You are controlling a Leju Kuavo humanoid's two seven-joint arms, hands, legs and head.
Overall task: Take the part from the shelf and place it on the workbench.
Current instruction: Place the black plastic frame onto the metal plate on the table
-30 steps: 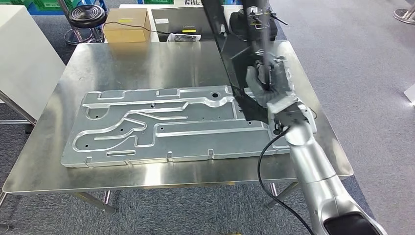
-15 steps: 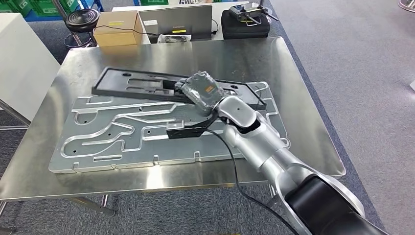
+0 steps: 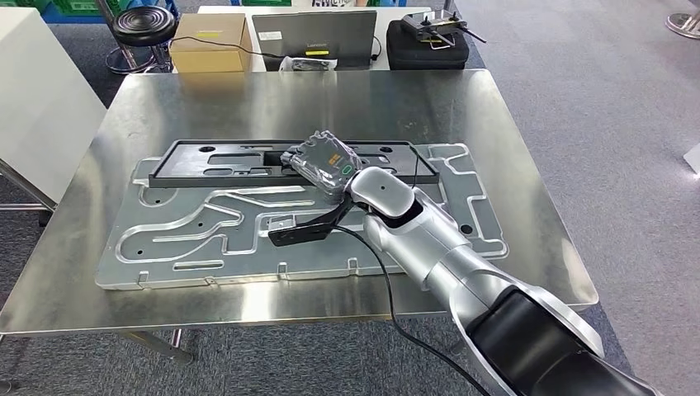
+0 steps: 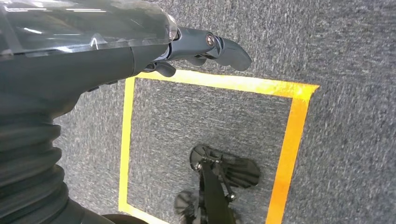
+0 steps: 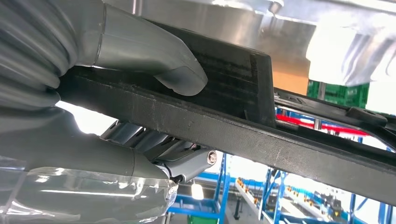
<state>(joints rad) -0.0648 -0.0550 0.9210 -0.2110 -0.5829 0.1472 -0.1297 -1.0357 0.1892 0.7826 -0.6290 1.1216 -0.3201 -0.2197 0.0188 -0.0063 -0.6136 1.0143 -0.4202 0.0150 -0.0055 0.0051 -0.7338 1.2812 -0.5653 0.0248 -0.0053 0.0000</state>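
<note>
Right hand [image 3: 322, 161] grips black part [image 3: 223, 158] flat over the bench [image 3: 248, 103].

Part: long black frame, lying level along the far edge of the silver stamped panel [image 3: 206, 227] on the bench; whether it touches the panel, cannot tell. Right wrist view: thick grey thumb [image 5: 154, 58] pressed on one face of the black part's bar [image 5: 261, 135], darker fingers [image 5: 187, 163] closed against the opposite face, pinching it. Left hand [image 4: 140, 44] hangs over grey carpet with yellow tape square [image 4: 289, 140]; its fingers [image 4: 224, 46] loosely curled, holding nothing, not touching anything.
</note>
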